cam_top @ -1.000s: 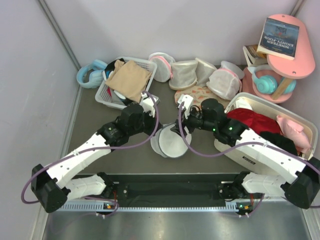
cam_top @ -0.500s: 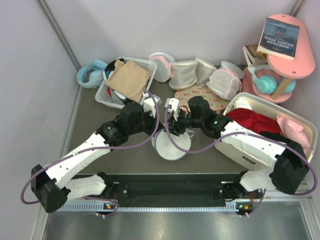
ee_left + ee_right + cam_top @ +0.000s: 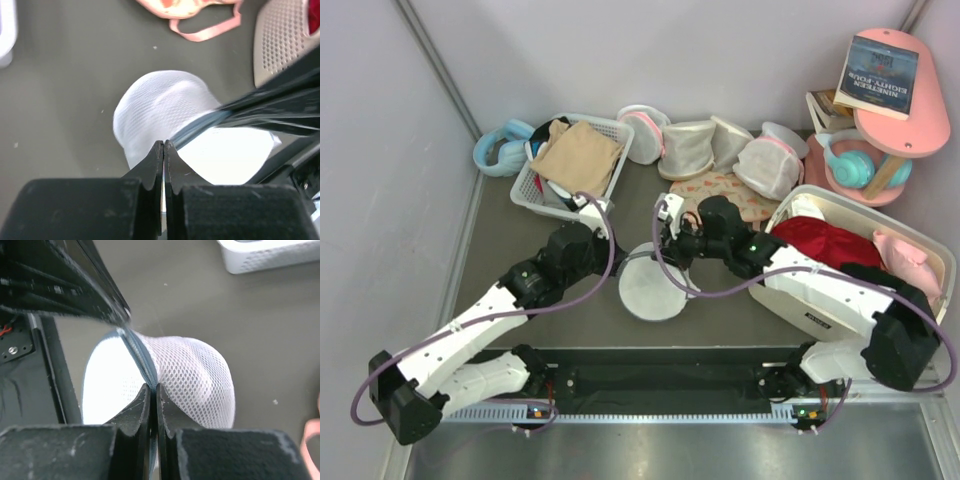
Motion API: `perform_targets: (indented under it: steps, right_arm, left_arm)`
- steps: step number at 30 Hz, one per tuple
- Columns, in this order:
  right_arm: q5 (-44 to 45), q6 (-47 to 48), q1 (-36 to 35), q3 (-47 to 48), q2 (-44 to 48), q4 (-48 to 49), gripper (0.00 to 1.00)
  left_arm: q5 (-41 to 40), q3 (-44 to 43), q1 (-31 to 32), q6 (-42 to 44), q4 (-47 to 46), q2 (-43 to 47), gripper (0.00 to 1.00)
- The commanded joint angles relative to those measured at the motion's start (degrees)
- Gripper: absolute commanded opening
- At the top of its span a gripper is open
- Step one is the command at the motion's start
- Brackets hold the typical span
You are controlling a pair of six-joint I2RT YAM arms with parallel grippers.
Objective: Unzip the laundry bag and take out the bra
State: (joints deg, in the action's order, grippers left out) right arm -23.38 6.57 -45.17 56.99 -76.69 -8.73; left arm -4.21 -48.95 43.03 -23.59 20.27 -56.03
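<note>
- Laundry bag: round, white mesh, held up above the dark table between the two arms, near the table's front edge and about the middle of the top view; both wrist views show its dome as honeycomb mesh
- Left gripper: jaws pressed together with only a hairline between them, pinched on the bag's rim at its far-left side
- Zipper band: grey, running taut from the left fingertips toward the dark body of the other arm
- Right gripper: jaws likewise closed to a slit and clamped on the zipper line at the far edge of the bag; the zip leads from its fingertips up to the left gripper's dark body
- Both grippers hold the same rim, near each other, over the far half of the bag
- Bag contents: cannot be made out, as the mesh is washed out bright in both wrist views
- White slatted basket: back left, well apart from the bag, carrying a tan folded cloth
- Mesh bags with pink trim: in a row at the back of the table
- Pink floral item: flat on the table just behind the right gripper
- White bin: at the right beside the right arm, holding a red garment
</note>
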Motion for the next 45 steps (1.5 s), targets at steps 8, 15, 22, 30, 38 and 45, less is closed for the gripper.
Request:
perform_targets:
  steps: [8,15,22,30,38,45]
  right_arm:
    - [13.18,-8.30,0.43,-7.33,13.84,2.67,0.00]
    - [12.13,-11.23,-0.45,-12.16,17.09,1.97,0.03]
    - [13.00,-4.03,-0.54,-6.39,16.49,-1.37,0.57]
    - [6.52,3.27,-0.45,0.57,8.40,2.49,0.70]
    - [-0.26,4.15,-0.45,6.46,0.22,4.86,0.70]
    - [-6.40,8.19,0.52,7.77,-2.06,6.10,0.70]
  left_arm:
    - [-14.95,4.56,-2.16,-10.15,4.42,6.46,0.00]
    - [-14.61,3.25,-3.39,-7.97,2.68,4.79,0.00]
    - [2.52,0.79,-3.47,4.51,-3.13,1.90,0.00]
    - [11.15,-4.13,-3.47,9.97,-0.67,-2.50,0.00]
    - [12.11,-5.37,-3.56,9.44,-0.85,-2.24,0.00]
    - [16.60,-7.56,-3.65,11.81,1.61,-2.59,0.00]
